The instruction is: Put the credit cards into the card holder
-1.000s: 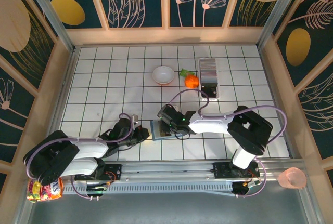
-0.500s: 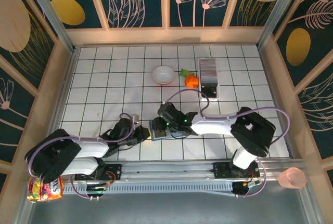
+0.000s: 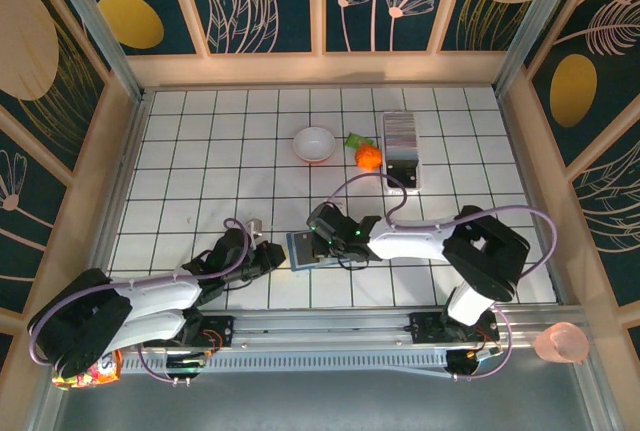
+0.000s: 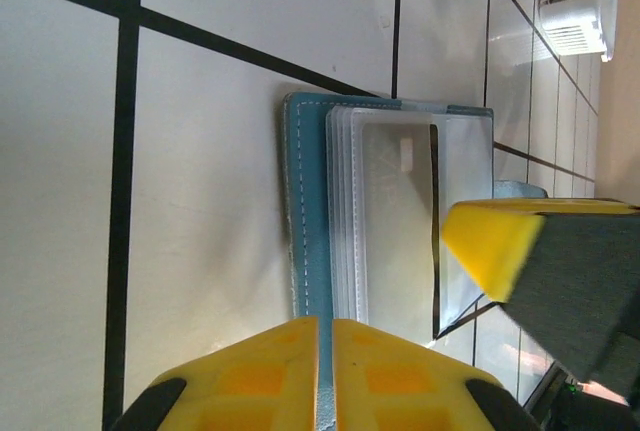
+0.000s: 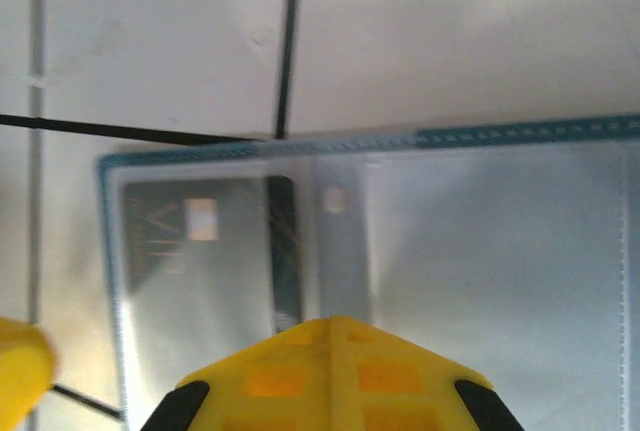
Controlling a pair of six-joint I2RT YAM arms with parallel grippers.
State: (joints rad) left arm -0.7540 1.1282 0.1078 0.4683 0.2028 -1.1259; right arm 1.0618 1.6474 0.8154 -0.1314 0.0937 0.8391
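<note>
The teal card holder (image 3: 303, 249) lies open on the white tiles between my two grippers, its clear sleeves (image 4: 400, 211) facing up. A grey credit card (image 5: 200, 251) with a chip sits inside one sleeve. My left gripper (image 4: 325, 323) is nearly shut at the holder's stitched teal edge (image 4: 305, 201), and it reaches in from the left (image 3: 270, 254). My right gripper (image 5: 330, 321) is shut with nothing between its tips, which rest over the sleeve; it is also at the holder's right side (image 3: 322, 243). More credit cards (image 3: 402, 131) stand as a striped stack at the back right.
The card stack sits in a narrow white tray (image 3: 405, 169). An orange toy (image 3: 368, 155) and a white bowl (image 3: 314, 143) lie just left of it. A snack bag (image 3: 75, 371) and a pink cup (image 3: 560, 343) lie off the tiles at the near corners.
My right gripper has closed its fingers over the holder. The left arm's elbow has dropped toward the near left. The holder has stayed in place.
</note>
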